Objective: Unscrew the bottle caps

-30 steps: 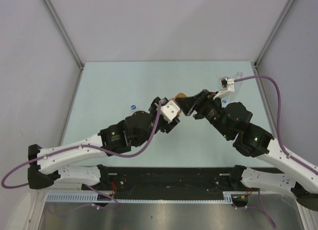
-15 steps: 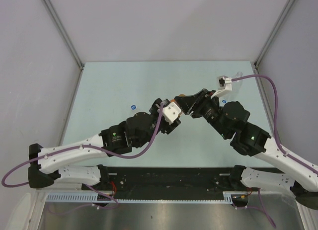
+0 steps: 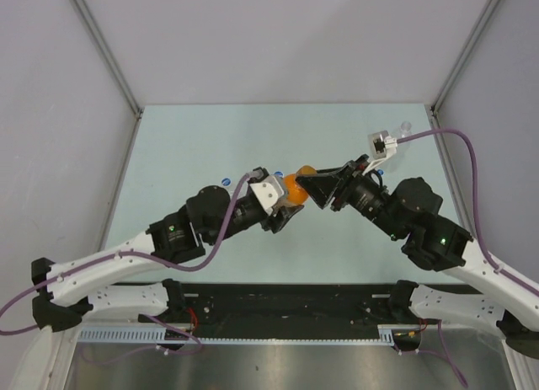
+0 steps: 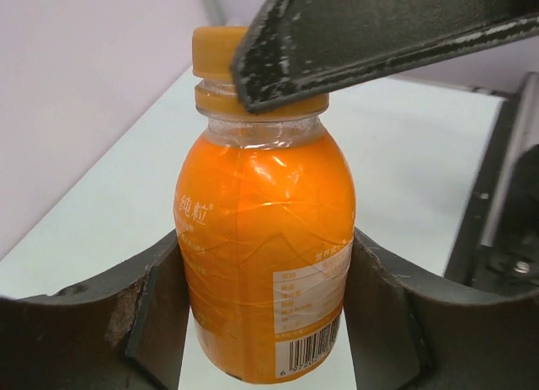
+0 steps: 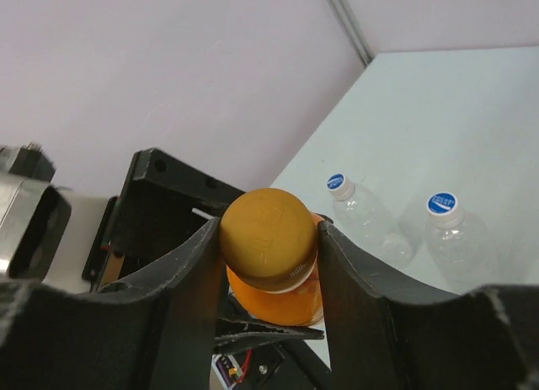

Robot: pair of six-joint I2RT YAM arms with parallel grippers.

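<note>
Clamping orange cap [image 5: 269, 230] & btl [image 4: 265, 255]

Pale green tabletop [image 3: 185, 146], walled by grey panels. Resting on it past the right claw [image 5: 269, 238], beyond its tips: a clear bottle [image 5: 370, 230] and, just beside it, a second clear bottle [image 5: 472, 243], both with blue caps [image 5: 339, 184] bearing white marks.

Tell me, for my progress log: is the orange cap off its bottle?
No, the orange cap sits on the bottle neck, between the fingers of the right claw.
</note>
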